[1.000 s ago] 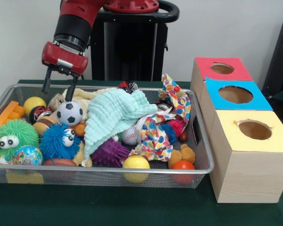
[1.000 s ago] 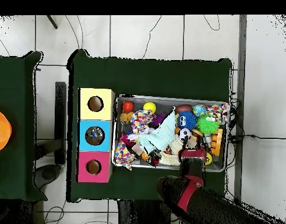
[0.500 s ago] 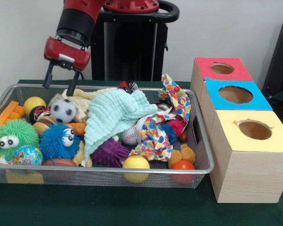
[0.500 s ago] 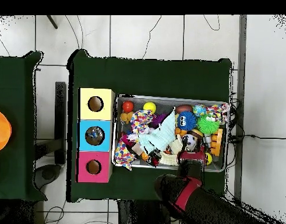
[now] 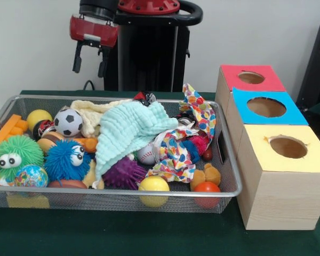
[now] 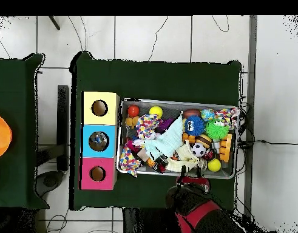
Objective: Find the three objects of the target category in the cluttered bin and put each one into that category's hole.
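Observation:
My gripper (image 5: 89, 61) hangs open and empty above the back left of the wire bin (image 5: 122, 192), well clear of its contents. In the overhead view the gripper (image 6: 193, 180) sits just outside the bin's (image 6: 175, 102) lower rim. Near it in the bin lie a black-and-white soccer ball (image 5: 68, 122) (image 6: 199, 149) and a yellow ball (image 5: 38, 118) (image 6: 214, 164). Other balls show near the front: a yellow one (image 5: 153, 186), a red one (image 5: 207, 189), a baseball (image 5: 146, 153), a globe ball (image 5: 31, 176).
A mint cloth (image 5: 128, 128) and a spotted cloth (image 5: 194, 114) cover the bin's middle. Fuzzy green (image 5: 16, 154) and blue (image 5: 68, 159) toys lie front left. Red (image 5: 249, 80), blue (image 5: 266, 106) and yellow (image 5: 288, 149) boxes with holes stand to the right.
The gripper has risen out of the bin and drawn back toward the pedestal, empty. The soccer ball it was over rolled slightly and stays in the bin.

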`<state>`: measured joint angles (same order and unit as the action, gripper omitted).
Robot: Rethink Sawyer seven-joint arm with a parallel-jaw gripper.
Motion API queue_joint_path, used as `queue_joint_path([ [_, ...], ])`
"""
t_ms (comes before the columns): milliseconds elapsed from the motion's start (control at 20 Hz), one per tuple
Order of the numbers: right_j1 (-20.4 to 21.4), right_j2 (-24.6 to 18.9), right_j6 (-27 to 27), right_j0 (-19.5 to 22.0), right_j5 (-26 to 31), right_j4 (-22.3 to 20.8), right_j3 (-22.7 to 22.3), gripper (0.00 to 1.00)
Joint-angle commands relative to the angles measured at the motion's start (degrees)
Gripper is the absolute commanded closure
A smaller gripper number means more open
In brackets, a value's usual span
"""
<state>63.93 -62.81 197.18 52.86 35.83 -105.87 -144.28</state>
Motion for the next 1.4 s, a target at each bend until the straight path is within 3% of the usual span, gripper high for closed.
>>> queue_joint_path([
  [50, 6.7, 2.6, -0.3, -2.0, 0.2, -3.3, -2.3, 0.00],
  [150, 4.8, 2.2, 4.9, -2.9, 2.3, -8.0, -5.6, 0.00],
  [450, 4.4, 6.2, 2.1, -1.7, 4.6, -8.9, -5.5, 0.00],
  [600, 3.5, 7.5, -1.7, 0.2, 4.1, -9.4, -4.0, 0.00],
  [800, -1.0, 6.7, 1.9, 1.4, 3.8, -12.6, -4.8, 0.00],
  [950, -3.7, 7.7, -2.4, 2.2, -1.1, -10.4, -2.9, 0.00],
  [1100, -6.1, 8.4, -2.6, 1.2, -1.4, -8.6, -1.2, 0.00],
  [1250, -9.0, 8.4, -1.9, 1.2, 0.0, -10.2, -1.0, 0.00],
  [1350, -11.6, 6.2, 2.5, 2.1, 1.2, -12.9, -2.2, 0.00],
  [1400, -11.0, 6.8, 1.1, 2.7, -1.2, -11.9, -1.8, 0.00],
])
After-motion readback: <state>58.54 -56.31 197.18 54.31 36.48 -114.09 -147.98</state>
